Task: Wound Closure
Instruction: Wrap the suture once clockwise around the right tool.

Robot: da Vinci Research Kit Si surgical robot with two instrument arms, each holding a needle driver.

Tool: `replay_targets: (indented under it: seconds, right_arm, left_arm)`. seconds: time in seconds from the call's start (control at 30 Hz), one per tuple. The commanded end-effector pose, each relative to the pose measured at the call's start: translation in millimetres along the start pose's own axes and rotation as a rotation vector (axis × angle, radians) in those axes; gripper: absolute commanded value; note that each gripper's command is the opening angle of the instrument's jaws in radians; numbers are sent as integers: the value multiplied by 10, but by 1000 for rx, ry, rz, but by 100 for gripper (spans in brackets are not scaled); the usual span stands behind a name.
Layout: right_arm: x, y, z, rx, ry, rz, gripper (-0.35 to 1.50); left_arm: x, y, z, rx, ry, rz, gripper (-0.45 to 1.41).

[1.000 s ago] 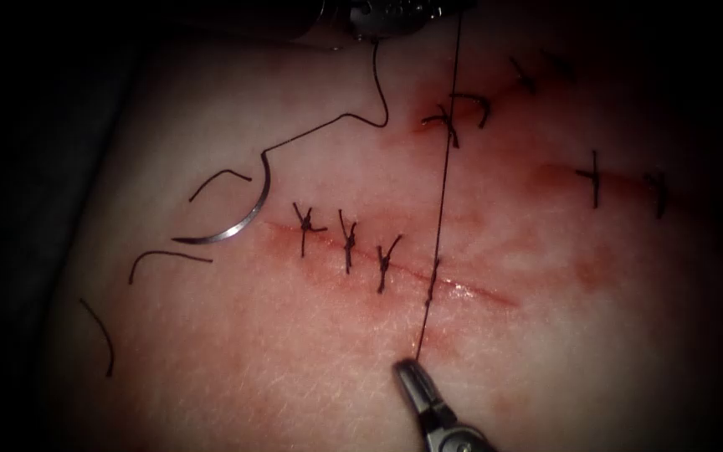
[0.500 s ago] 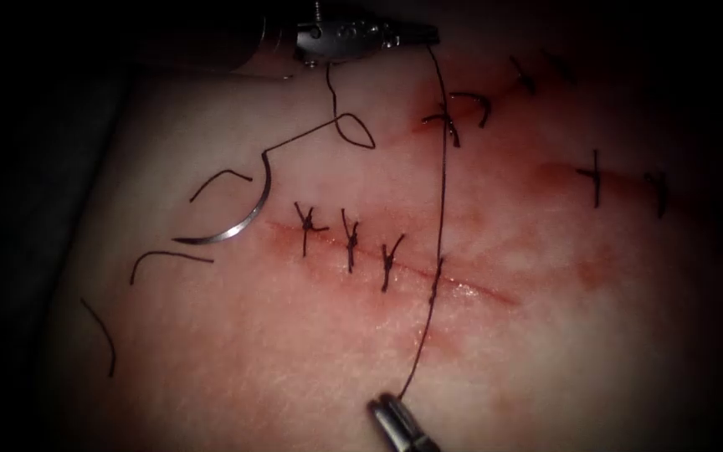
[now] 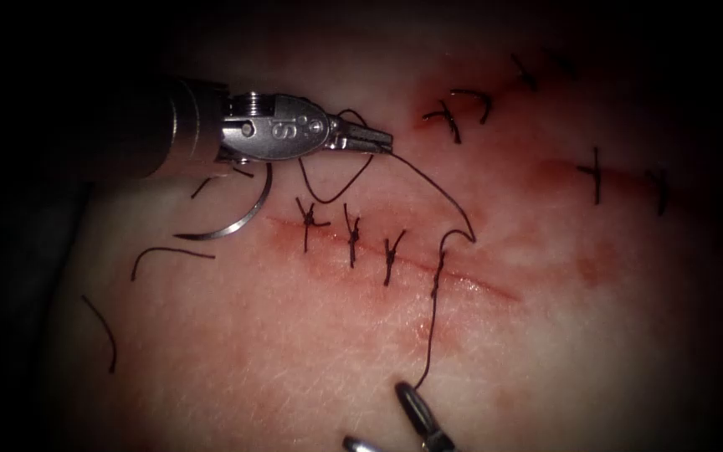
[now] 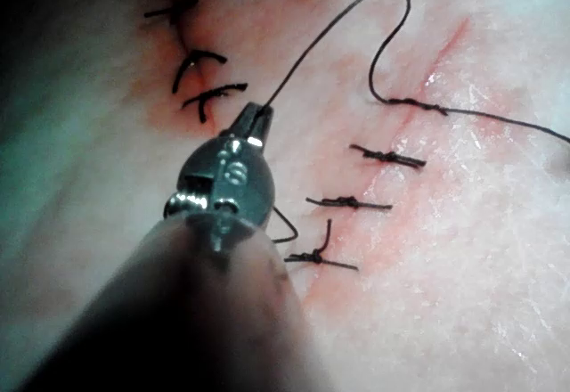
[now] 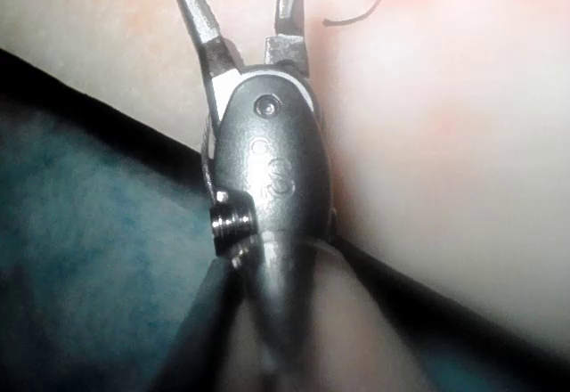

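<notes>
Endoscope view: the left tool [image 3: 382, 142] lies low over the tissue [image 3: 546, 351], its jaws pinched together on the thread [image 3: 428, 180] right at their tips. From that grip the thread sags forward in a slack curve to the newest stitch [image 3: 438, 272] on the cut [image 3: 462, 287], then trails on to a free end beside the right tool [image 3: 382, 414]. That tool's jaws stand spread wide, one tip close to the thread end, nothing between them. The needle [image 3: 240, 219] lies flat on the tissue, just under the left tool's wrist, left of the cut and free of both tools. Three tied stitches [image 3: 351, 238] sit below the left jaws; cut ends of thread [image 3: 169, 254] lie beyond the needle.

Left wrist view: the left tool [image 4: 258, 114] has its jaws closed on the thread [image 4: 356, 18], which arcs up and over from the tips and drops to the stitch [image 4: 414, 104].

Right wrist view: the right tool [image 5: 240, 0] has its jaws parted in a clear V, gripping nothing, with the thread [image 5: 361, 13] end just off one tip.
</notes>
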Motion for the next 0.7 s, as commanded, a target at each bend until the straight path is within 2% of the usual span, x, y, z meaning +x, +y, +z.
replay_targets:
  seconds: [0.03, 0.07, 0.1, 0.13, 0.3, 0.47, 0.7]
  right_arm:
    - [0, -4, 4, -2, -6, -11, 116]
    - [5, -2, 6, -3, -10, -24, 84]
    - [16, 4, 12, -8, -17, -79, -6]
    - [21, 8, 16, -10, -24, -92, -35]
    - [38, 35, 40, -12, -67, -122, -35]
    - [45, 65, 66, -10, -87, -159, -35]
    - [51, 96, 88, 47, -18, -140, -35]
  left_arm:
    - [0, 4, 5, -1, 3, 7, -45]
    - [3, 12, 2, -1, 2, 1, -45]
    - [6, 23, -2, -7, 11, 5, -45]
    - [7, 31, -5, -9, 14, 5, -45]
    - [10, 58, -11, -11, 16, 5, -45]
    - [13, 80, -16, -21, 37, 1, -45]
    - [12, 104, -16, -40, 74, -8, -45]
